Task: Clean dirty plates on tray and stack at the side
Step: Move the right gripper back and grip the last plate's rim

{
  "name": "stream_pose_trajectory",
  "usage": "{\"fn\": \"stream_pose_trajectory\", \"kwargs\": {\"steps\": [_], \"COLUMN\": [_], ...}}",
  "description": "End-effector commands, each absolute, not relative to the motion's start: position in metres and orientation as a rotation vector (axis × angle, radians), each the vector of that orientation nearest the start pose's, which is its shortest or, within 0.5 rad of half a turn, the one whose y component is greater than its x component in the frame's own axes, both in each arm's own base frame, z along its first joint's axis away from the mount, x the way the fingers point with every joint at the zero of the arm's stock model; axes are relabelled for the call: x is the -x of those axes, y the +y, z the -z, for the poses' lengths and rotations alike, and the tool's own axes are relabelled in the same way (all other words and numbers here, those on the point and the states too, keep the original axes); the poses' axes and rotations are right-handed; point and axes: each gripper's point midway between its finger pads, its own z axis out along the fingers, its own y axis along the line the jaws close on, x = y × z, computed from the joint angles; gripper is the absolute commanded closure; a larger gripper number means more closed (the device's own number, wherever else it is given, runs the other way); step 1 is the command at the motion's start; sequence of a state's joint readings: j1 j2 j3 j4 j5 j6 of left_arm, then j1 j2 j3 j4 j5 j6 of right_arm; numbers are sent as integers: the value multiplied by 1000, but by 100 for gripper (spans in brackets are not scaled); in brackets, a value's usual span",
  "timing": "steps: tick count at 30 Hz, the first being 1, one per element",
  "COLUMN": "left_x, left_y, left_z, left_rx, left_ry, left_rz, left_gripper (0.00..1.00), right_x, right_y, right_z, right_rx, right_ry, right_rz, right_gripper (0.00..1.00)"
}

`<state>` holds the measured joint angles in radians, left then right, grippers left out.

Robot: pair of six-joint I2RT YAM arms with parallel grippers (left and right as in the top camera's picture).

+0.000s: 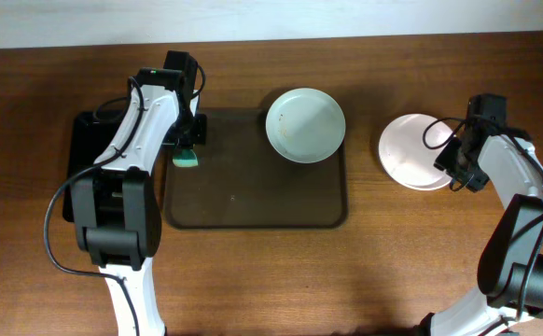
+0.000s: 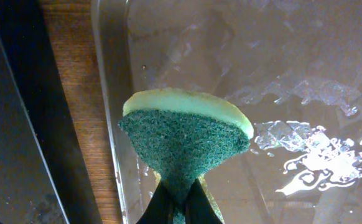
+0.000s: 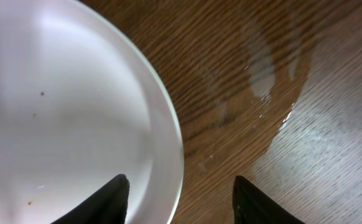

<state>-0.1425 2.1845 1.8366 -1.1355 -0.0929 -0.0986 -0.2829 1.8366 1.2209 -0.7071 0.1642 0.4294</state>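
One white plate (image 1: 306,124) lies on the back right part of the dark brown tray (image 1: 253,201). White plates (image 1: 411,151) lie on the table right of the tray; how many are stacked there I cannot tell. My left gripper (image 1: 187,149) is shut on a green and yellow sponge (image 2: 184,134) over the tray's left rim (image 2: 109,106). My right gripper (image 1: 460,168) is open, its fingers astride the right rim of the side plate (image 3: 75,124), one finger over the plate and one over the wood.
A narrower black tray (image 1: 87,149) lies left of the brown tray, under my left arm. A wet smear (image 3: 265,74) shines on the wood next to the side plate.
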Motion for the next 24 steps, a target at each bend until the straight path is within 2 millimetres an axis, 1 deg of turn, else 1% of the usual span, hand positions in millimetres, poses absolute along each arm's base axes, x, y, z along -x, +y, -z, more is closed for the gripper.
{"fn": "stream_pose_trajectory", "kwargs": {"steps": [1,2,3,4,5,6,7,8,9,10,11,12,13,14,15,16,20,22,23,24], "left_x": [-447,-447,-447,-447,-447,-447,-447,-447,-447,-447,-447,-447,-447,-447,-447,-447,-447,-447,-447,-447], "left_y": [-47,-47,-47,-48,-48,-48,-48,-48,-48,-48,-48,-48,-48,-48,-48,-48,-48,-48,-48,-48], "left_z": [-71,-71,-71,-71,-71,-71,-71,-71,-71,-71,-71,-71,-71,-71,-71,-71,-71,-71,-71,-71], "left_rx": [-46,-46,-46,-46,-46,-46,-46,-46,-46,-46,-46,-46,-46,-46,-46,-47,-46,-47,-46,-47], "left_ry": [3004,3004,3004,3004,3004,3004,3004,3004,3004,3005,3004,3004,3004,3004,3004,3004,3004,3004,3004,3004], "left_rz": [-115,-115,-115,-114,-114,-114,-113,-110,-110,-111,-111,-110,-111,-110,-110,-110,-110,-110,-110,-110], "left_gripper": [99,99,99,99,99,99,99,99,99,99,99,99,99,99,99,99,99,99,99,99], "right_x": [-377,-389,-397,-403,-414,-422,-428,-437,-441,-443,-444,-444,-442,-440,-438,-438,-428,-423,-416,-405], "right_y": [-117,-102,-89,-75,-49,-25,-3,25,46,61,81,98,109,112,113,114,130,136,147,161], "right_z": [-79,-105,-125,-142,-153,-154,-151,-142,-133,-125,-112,-96,-78,-66,-55,-48,-12,-3,-2,-1], "right_rx": [-865,-768,-681,-628,-530,-465,-439,-473,-476,-471,-459,-468,-514,-561,-620,-643,-612,-599,-565,-489], "right_ry": [2673,2649,2629,2611,2601,2596,2597,2595,2605,2619,2645,2675,2711,2733,2752,2760,2846,2877,2903,2948], "right_rz": [31,-94,-189,-243,-265,-285,-292,-299,-330,-349,-367,-383,-389,-388,-385,-385,-350,-350,-354,-370], "right_gripper": [44,43,42,42,42,42,42,42,43,44,50,53,56,61,73,76,78,78,80,80]}}
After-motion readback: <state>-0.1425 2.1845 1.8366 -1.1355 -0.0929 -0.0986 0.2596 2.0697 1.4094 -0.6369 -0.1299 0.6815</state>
